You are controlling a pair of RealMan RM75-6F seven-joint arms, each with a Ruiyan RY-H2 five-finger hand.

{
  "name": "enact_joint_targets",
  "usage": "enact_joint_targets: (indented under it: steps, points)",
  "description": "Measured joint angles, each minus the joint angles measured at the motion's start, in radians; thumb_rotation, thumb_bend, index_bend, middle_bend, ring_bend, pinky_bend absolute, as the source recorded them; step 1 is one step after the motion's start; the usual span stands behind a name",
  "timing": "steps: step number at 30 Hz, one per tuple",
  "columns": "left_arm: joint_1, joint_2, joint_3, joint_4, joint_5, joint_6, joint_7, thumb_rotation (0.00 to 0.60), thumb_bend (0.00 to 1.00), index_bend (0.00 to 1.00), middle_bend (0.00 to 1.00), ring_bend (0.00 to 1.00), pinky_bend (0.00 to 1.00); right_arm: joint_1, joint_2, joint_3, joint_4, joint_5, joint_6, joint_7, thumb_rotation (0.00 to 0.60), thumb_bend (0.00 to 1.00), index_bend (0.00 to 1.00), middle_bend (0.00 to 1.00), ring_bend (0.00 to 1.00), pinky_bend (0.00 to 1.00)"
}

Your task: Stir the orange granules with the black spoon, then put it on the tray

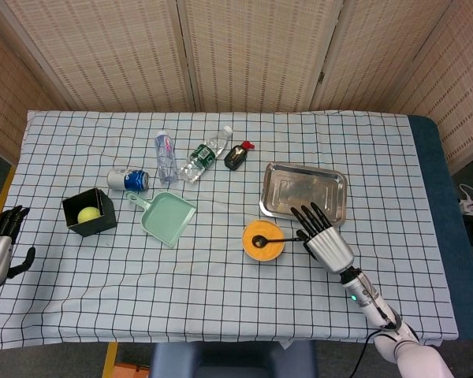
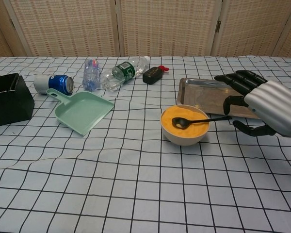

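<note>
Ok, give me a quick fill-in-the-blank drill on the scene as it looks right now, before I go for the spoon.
1. The black spoon lies with its scoop in the bowl of ____ granules.
2. The metal tray sits just behind the bowl and holds ____.
3. The right robot hand is at the spoon's ____ end, fingers apart.
4. The black box holds a yellow-green ____.

Missing words: orange; nothing; handle; ball
</note>
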Motion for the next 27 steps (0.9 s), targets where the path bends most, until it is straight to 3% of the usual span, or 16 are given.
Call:
enact_joint_targets:
  steps: [27]
  points:
    - [0.002,0.002,0.000,-0.001,0.000,0.000,-0.001,0.600,0.46,0.00,0.00,0.01,0.19,0.002,-0.015,-0.006,0.021,-0.002,0.006,-0.015,0.600,0.32,0.49,0.00,0.00,0.00]
